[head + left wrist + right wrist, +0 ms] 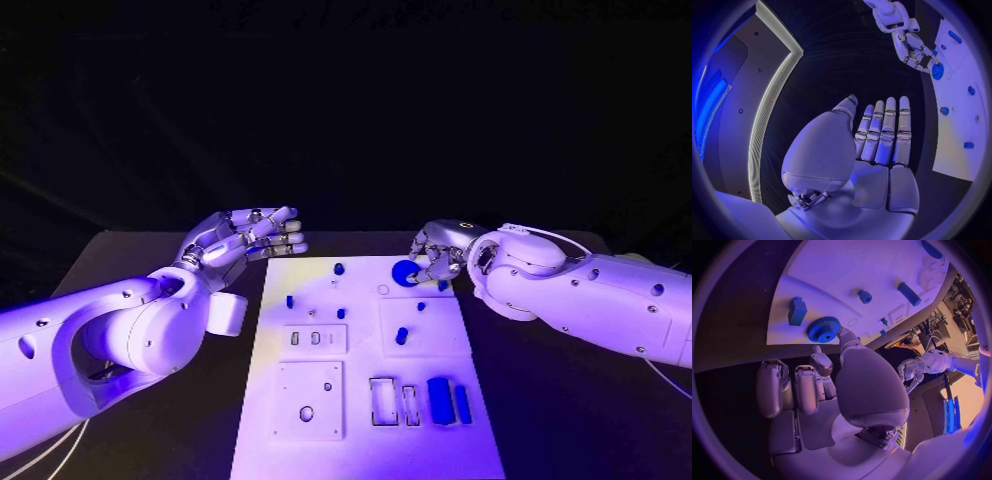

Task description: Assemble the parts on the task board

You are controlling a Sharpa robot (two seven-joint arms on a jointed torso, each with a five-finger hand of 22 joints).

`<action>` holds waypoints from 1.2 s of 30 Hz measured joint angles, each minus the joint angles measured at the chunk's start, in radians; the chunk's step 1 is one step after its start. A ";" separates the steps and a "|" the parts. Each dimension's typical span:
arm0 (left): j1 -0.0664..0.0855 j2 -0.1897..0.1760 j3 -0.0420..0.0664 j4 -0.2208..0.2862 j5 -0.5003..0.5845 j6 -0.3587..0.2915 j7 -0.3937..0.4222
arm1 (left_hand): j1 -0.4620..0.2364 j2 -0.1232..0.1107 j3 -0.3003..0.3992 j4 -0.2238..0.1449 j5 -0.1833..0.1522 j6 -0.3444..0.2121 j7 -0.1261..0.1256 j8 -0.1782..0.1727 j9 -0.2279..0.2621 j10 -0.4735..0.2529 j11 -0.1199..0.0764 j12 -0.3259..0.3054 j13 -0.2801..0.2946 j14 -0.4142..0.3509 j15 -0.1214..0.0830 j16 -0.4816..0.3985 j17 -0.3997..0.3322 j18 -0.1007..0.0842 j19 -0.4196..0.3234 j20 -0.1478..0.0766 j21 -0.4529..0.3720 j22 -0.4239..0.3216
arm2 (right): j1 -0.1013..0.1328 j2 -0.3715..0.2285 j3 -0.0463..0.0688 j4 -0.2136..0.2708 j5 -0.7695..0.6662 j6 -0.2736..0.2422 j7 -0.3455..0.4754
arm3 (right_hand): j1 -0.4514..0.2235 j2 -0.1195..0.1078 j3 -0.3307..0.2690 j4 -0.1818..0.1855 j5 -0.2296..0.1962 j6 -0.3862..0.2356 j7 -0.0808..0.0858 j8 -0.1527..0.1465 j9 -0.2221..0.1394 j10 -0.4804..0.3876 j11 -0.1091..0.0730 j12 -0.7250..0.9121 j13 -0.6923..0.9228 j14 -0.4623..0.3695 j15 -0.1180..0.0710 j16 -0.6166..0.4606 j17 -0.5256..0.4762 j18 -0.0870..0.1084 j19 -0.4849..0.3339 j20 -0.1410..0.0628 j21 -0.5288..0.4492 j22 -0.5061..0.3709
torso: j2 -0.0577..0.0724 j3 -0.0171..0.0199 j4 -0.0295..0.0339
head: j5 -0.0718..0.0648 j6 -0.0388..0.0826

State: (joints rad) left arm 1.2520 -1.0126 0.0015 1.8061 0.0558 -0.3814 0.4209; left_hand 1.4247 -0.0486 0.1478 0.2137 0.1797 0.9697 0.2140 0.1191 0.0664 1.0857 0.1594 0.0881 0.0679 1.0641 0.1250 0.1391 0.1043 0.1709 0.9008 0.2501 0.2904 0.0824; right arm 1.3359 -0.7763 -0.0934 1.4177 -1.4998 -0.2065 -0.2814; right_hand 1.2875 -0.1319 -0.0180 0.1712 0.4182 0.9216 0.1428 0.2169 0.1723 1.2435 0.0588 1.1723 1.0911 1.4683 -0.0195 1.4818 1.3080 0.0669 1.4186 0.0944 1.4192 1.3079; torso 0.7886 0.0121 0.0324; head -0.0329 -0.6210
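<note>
The right robot hand [437, 256] reaches for a round blue toothed gear [823, 329] at the far right corner of the flat white task board [361, 440]; its fingers hide part of the gear from the head camera. The left robot hand [248, 236] hovers with bent fingers close together, holding nothing, over bare black surface [173, 262] just beside the board's far left corner. Small blue parts [440, 398] lie nearer the robot.
</note>
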 measured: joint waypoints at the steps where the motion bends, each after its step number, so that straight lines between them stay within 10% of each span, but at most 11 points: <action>1: 0.000 0.000 0.000 0.000 0.000 0.000 0.000 | 0.000 0.000 0.000 0.000 0.000 0.000 0.000 0.000 0.000 0.000 0.000 0.000 0.000 0.000 0.000 0.000 0.000 0.000 0.000 0.000 0.000 0.000 | 0.000 0.003 0.000 -0.002 -0.001 0.000 0.000 | 0.000 0.000 0.000 0.000 0.000 0.000 0.000 0.001 0.000 0.000 0.000 0.000 0.000 0.000 0.000 0.001 0.000 0.000 0.000 0.000 0.000 0.000 | 0.000 0.0001 -0.0002 | 0.000 -0.001; 36: 0.000 0.000 0.000 -0.002 0.000 0.002 -0.005 | 0.000 0.000 0.000 0.000 0.000 0.000 0.000 0.000 0.000 0.000 0.000 0.000 0.000 0.000 0.000 -0.004 0.001 0.000 -0.004 0.004 0.000 -0.001 | -0.004 0.039 0.002 -0.047 -0.003 0.032 -0.001 | 0.034 0.016 0.002 0.010 0.015 0.000 0.000 0.034 0.010 0.040 -0.003 0.068 0.082 0.000 0.000 0.018 0.000 0.001 0.007 0.000 0.007 0.000 | 0.000 0.0023 -0.0003 | 0.004 -0.016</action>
State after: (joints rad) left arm 1.2520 -1.0127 0.0014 1.8045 0.0559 -0.3796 0.4162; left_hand 1.4246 -0.0485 0.1478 0.2137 0.1798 0.9697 0.2140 0.1191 0.0663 1.0857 0.1594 0.0881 0.0679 1.0641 0.1250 0.1351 0.1050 0.1710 0.8972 0.2538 0.2904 0.0815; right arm 1.3321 -0.7372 -0.0916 1.3703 -1.5029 -0.1742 -0.2826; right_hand 1.3218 -0.1161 -0.0163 0.1812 0.4336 0.9217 0.1427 0.2514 0.1822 1.2839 0.0563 1.2402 1.1726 1.4684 -0.0196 1.4997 1.3076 0.0683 1.4257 0.0945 1.4262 1.3074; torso 0.7885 0.0144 0.0321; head -0.0286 -0.6371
